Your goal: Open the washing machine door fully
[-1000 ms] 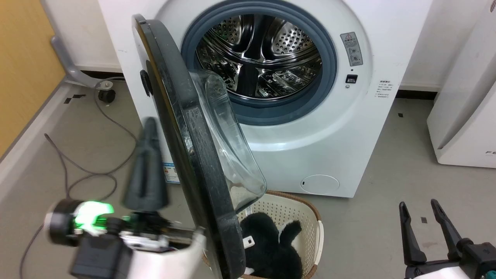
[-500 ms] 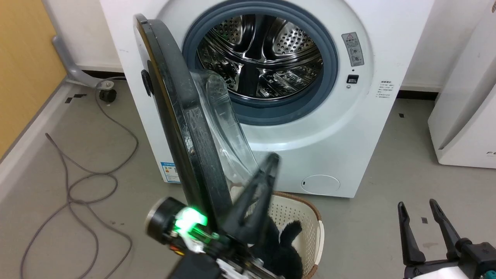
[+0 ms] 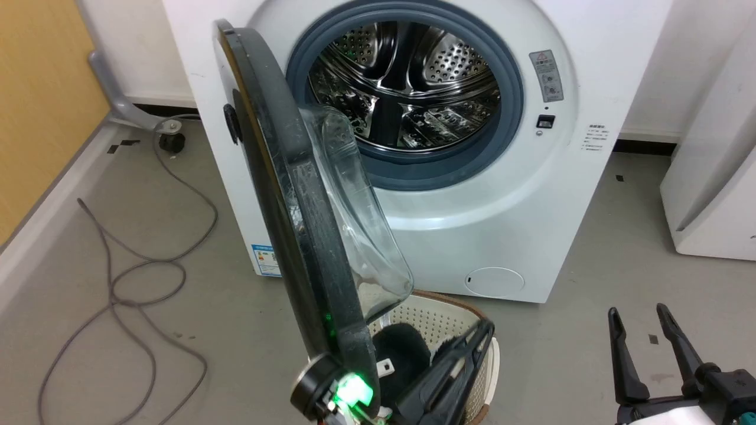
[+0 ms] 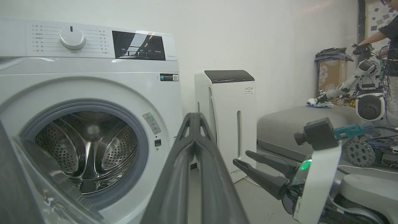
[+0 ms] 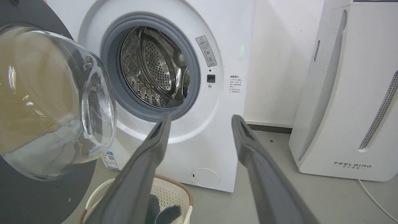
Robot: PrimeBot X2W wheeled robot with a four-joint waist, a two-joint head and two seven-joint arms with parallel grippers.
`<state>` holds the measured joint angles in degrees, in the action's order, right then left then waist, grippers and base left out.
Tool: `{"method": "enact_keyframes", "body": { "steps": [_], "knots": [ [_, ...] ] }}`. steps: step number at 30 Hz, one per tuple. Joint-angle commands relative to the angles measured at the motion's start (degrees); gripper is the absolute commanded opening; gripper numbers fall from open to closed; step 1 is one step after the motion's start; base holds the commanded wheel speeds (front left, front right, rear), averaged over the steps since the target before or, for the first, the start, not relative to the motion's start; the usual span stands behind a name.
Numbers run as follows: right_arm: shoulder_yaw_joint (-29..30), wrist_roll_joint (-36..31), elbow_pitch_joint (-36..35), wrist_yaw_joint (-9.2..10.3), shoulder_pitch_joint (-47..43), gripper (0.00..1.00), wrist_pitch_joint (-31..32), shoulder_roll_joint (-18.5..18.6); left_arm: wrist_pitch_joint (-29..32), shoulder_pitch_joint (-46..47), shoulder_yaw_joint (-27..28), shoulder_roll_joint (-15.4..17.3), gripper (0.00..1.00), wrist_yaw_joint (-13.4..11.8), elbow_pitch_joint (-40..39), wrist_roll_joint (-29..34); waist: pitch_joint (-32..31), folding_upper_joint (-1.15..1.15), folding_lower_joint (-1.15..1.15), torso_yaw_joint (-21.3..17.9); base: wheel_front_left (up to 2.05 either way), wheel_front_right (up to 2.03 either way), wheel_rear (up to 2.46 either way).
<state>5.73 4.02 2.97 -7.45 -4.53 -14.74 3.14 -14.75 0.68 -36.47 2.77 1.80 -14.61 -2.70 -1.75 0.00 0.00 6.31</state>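
Observation:
The white washing machine (image 3: 520, 195) stands with its steel drum (image 3: 407, 88) exposed. The washing machine door (image 3: 283, 195), black with a bulging glass bowl (image 3: 360, 236), swings out edge-on toward me, roughly square to the washer front. My left gripper (image 3: 485, 328) is shut and empty. It sits low on the door's inner side, just past the door's lower rim and above the basket, its fingers apart from the door. In the left wrist view the shut fingers (image 4: 194, 130) point just past the washer's right edge. My right gripper (image 3: 638, 311) is open at the lower right, holding nothing.
A cream laundry basket (image 3: 437, 313) with dark fluffy fabric sits on the floor under the door. A grey cable (image 3: 136, 277) loops on the floor at left. The white FEELBIRD appliance (image 5: 351, 93) stands right of the washer. A person (image 4: 382, 31) and another robot (image 4: 363, 81) are far right.
My left gripper has swung from the door's outer left side, round its lower rim, to the inner right side over the basket. The door and right gripper stayed put; the camera shifted slightly.

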Motion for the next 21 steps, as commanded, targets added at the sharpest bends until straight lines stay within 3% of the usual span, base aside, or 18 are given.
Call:
{"method": "enact_keyframes", "body": {
  "steps": [1, 9, 21],
  "knots": [
    [-0.13, -0.15, 0.04, -0.03, -0.74, 1.00, -0.26, -0.26, -0.25, -1.34, -0.22, 0.29, 0.00, 0.30, 1.01, 0.31, 0.08, 0.00, 0.00, 0.29, 0.00, 0.00, 0.00],
    [0.12, -0.05, 0.30, -0.03, -0.60, 1.00, -0.26, -0.26, -0.25, -4.38, 0.12, 0.96, 0.00, -0.22, 5.80, 0.29, 0.57, 0.00, 0.00, 1.08, 0.00, 0.00, 0.00],
    [0.33, -0.08, 0.95, -0.03, -0.29, 1.00, -0.26, -0.26, -0.25, -2.77, 5.81, 1.20, 0.00, -1.16, 13.31, -0.51, 1.73, 0.00, 0.00, 2.71, 0.00, 0.00, 0.00]
  ]
}}
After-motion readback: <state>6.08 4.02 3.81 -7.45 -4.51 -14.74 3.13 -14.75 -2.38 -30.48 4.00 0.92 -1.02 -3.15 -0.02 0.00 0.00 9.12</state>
